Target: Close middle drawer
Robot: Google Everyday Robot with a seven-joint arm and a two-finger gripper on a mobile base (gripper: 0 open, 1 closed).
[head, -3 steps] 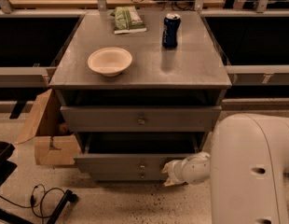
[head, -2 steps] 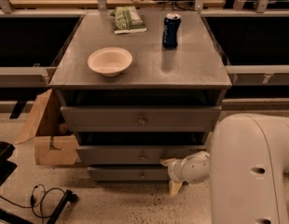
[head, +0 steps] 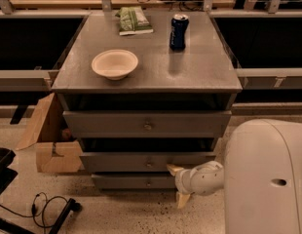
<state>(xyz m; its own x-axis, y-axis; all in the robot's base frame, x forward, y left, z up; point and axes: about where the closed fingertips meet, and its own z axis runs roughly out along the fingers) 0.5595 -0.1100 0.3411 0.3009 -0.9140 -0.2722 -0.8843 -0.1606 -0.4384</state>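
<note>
The middle drawer (head: 117,161) is the second grey front of the cabinet (head: 224,82), with a small round knob (head: 149,164). It stands out only a little beyond the lowest front (head: 126,181), with a dark gap above it. My gripper (head: 179,184) is low at the drawer's right end, on a white wrist. It is open, and its beige fingers (head: 174,169) are spread one above the other. The upper finger rests against the middle drawer's front and the lower one points at the floor. Nothing is held.
On the cabinet top are a cream bowl (head: 114,64), a blue can (head: 179,31) and a green packet (head: 135,20). An open cardboard box (head: 48,145) stands to the left of the cabinet, with cables (head: 44,206) on the floor. My white body (head: 268,179) fills the lower right.
The middle drawer has slid inward from well pulled out to almost level with the other fronts. My gripper has hardly moved.
</note>
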